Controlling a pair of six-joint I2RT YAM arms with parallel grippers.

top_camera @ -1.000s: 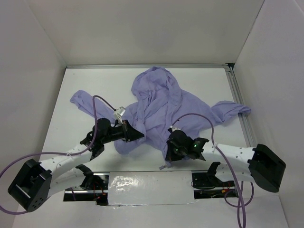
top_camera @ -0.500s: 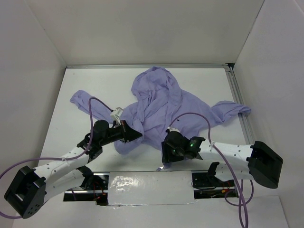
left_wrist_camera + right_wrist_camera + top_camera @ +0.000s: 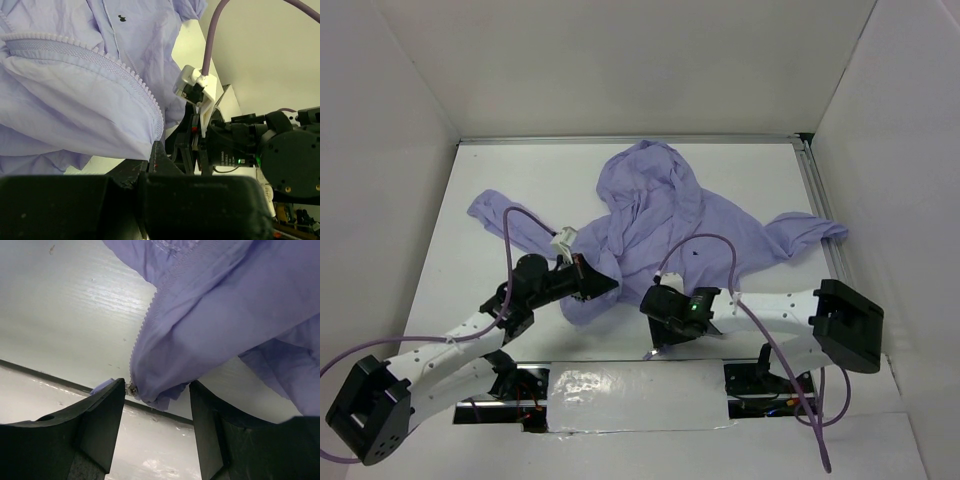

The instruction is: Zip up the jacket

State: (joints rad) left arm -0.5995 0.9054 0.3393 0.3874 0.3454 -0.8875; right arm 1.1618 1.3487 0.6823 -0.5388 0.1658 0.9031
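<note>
The right tool (image 3: 655, 300) is released. Its fingers (image 3: 100, 415) stand apart, with the lower corner of the jacket (image 3: 660, 215) and the zipper end (image 3: 132, 389) hanging between them, above the near edge of the tabletop (image 3: 520, 170). Contact with either finger cannot be determined. The left tool (image 3: 605, 285) is clenched on the jacket hem beside the zipper teeth (image 3: 125, 67). Beyond both tools, the jacket lies crumpled across the middle of the tabletop. Its sleeves spread left and right, and the hood points toward the far wall.
</note>
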